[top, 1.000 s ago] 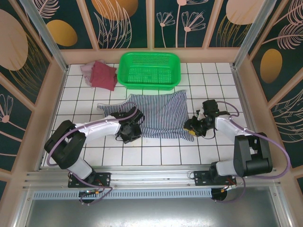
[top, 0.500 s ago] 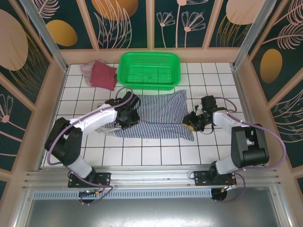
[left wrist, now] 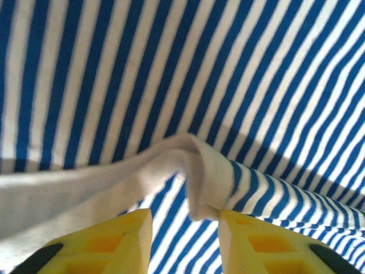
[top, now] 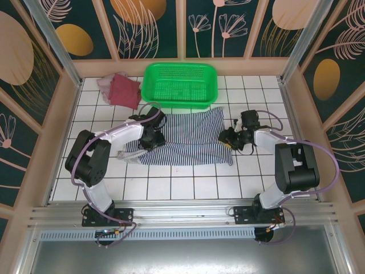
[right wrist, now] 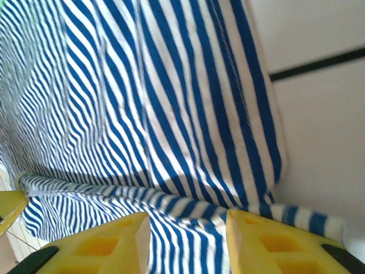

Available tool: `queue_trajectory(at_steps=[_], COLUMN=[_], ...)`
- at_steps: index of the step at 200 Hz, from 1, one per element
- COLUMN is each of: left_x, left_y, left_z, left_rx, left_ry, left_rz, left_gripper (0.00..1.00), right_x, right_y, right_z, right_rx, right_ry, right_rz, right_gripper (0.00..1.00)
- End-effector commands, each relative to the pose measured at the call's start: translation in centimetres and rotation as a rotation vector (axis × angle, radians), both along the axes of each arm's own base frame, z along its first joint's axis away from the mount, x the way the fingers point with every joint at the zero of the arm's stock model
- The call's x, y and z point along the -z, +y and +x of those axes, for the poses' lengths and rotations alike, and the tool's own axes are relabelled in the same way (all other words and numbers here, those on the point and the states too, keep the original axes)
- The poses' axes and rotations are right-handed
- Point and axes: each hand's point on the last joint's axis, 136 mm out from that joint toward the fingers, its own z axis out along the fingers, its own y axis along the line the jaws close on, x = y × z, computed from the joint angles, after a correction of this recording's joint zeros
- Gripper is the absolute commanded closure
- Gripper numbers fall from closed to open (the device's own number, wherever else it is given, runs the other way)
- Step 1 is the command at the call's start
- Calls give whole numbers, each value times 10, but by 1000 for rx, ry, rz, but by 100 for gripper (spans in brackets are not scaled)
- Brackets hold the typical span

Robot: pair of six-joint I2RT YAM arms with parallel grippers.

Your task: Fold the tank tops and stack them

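Observation:
The navy-and-white striped tank top [top: 188, 137] lies folded into a wide band mid-table, just in front of the basket. My left gripper [top: 150, 136] sits on its left end. In the left wrist view its yellow fingers [left wrist: 185, 214] stand apart, and a white hem fold [left wrist: 199, 171] rests just ahead of them against the right finger. My right gripper [top: 229, 138] is at the top's right edge. Its fingers [right wrist: 188, 216] are apart over flat striped cloth [right wrist: 171, 114], with nothing pinched. The mauve-pink tank top [top: 105, 84] and the maroon tank top [top: 125, 91] lie stacked at the back left.
A green plastic basket [top: 179, 71] stands at the back centre, just behind the striped top's far edge. White tiled table [top: 171, 182] stretches toward the arm bases. Panel walls close in the left, right and back sides.
My left gripper carried the striped top's near-left edge toward the back, folding the cloth narrower, then opened. My right gripper shifted slightly back along the right edge.

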Motion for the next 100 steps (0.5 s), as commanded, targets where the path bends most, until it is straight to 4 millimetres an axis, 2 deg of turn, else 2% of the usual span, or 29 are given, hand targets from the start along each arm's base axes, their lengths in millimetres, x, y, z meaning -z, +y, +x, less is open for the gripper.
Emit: queue_trajectory(at_steps=[1,17,32,33,49,69,84,100], left_x=[-11,-23,-25,-30,-34,-25,-19,-14], left_y=[11,17,26,26,23,26,35,46], left_z=[12,10,0,1,-12,-35,-45,-48], left_rx=[27,47,62,61,85,106,121,136], left_ry=[-39,-59,-47,-59,-59,-12,-2,2], left_rz=[64,86,114,109,54,25,45,74], left_gripper=[58,52,48,48,48,48,48,48], right_x=[-34,-47,-50,-50,-45,-33,-25,-15], right_y=[0,6,16,16,26,34,39,39], right_z=[29,23,3,1,-27,-54,-64,-63], right_rx=[5,-22,-52,-54,-79,-92,-115,-129], right_ry=[-138,-152,-120,-119,-72,-27,-25,-25], right_rz=[7,27,48,49,63,92,90,77], right_gripper=[59,58,58,58,59,58,58,58])
